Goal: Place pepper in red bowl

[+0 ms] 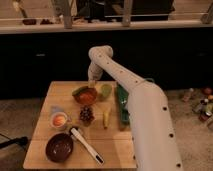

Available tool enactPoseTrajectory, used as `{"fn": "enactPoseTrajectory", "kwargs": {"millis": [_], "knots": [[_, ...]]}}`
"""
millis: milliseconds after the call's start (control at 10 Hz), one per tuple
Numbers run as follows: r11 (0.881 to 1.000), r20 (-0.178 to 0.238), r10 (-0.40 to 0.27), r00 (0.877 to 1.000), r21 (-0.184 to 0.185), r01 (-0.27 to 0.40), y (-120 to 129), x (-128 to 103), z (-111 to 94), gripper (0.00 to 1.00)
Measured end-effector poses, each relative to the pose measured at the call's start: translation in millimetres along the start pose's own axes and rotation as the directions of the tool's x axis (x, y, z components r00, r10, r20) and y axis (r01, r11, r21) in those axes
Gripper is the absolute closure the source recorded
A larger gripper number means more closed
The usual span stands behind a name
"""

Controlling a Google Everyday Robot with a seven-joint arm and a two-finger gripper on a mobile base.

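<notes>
The green pepper [79, 91] lies at the left rim of the orange-red bowl [87, 97], at the back of the wooden table; I cannot tell if it rests inside the bowl or against it. My gripper [92, 80] hangs just above the bowl's far edge, a little to the right of the pepper. The arm reaches in from the lower right and bends down over the bowl.
A pale green cup [105, 90] stands right of the bowl. A long green object [121, 105], a banana [106, 116] and a dark cone-like thing [86, 115] lie nearby. A white bowl [59, 120], a maroon bowl [59, 146] and a white-handled tool [85, 144] are at the front.
</notes>
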Motion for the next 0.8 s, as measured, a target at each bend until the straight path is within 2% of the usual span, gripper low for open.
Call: {"fn": "enactPoseTrajectory", "kwargs": {"millis": [200,300,400,800], "knots": [[1.000,-0.003,0.001,1.000,-0.015,-0.001,1,1,3,0.30],[1.000,-0.004,-0.002,1.000,-0.019,0.002,5,0,6,0.23],[1.000,-0.004,-0.001,1.000,-0.016,0.001,12,0,7,0.20],[1.000,0.002,0.004,1.000,-0.005,-0.004,65,-2,8,0.20]]}}
